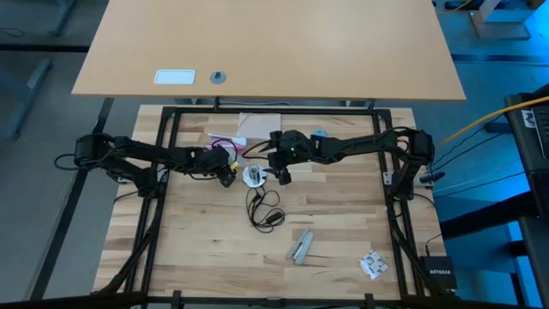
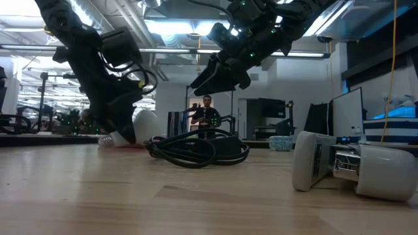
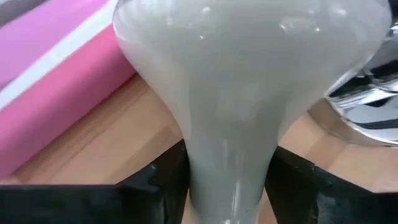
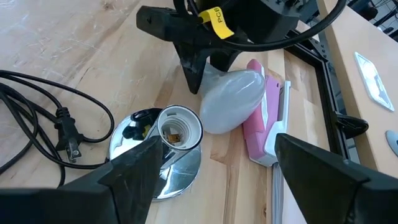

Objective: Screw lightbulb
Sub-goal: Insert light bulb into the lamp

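Butcher-block planks made up the counter (image 1: 343,232) across the lower half of the high view, framed by dark rails, with a paler tabletop (image 1: 274,43) filling the upper part. Near the centre the left tool (image 1: 228,172) met the lightbulb (image 1: 235,166), just left of the silvery socket (image 1: 253,177). The right tool (image 1: 283,175) hovered just right of the socket. A black cord (image 1: 262,210) coiled below the socket, and a small metal piece (image 1: 300,247) lay lower right of it.

From the low view, the wooden counter ran flat across the bottom half. The lightbulb (image 2: 145,124) was held at left centre in the left tool's fingers, on its side, low against the surface. The cord (image 2: 196,149) lay heaped at the middle. A white and silver object (image 2: 353,166) sat at lower right. Behind stretched an open workshop with ceiling lights, monitors at right, and a person (image 2: 208,114) standing far back at centre.

In the left wrist view, the lightbulb (image 3: 242,81) filled the frame, its narrow neck pinched between the left tool's dark fingers (image 3: 155,186) at the bottom. A pink object (image 3: 56,93) lay at left.

In the right wrist view, the right tool's fingers (image 4: 130,180) stood spread wide at the bottom, holding nothing. The socket (image 4: 177,134) faced up at centre, the lightbulb (image 4: 230,99) held tilted in the left tool's fingers just beside it, against the pink object (image 4: 261,124).
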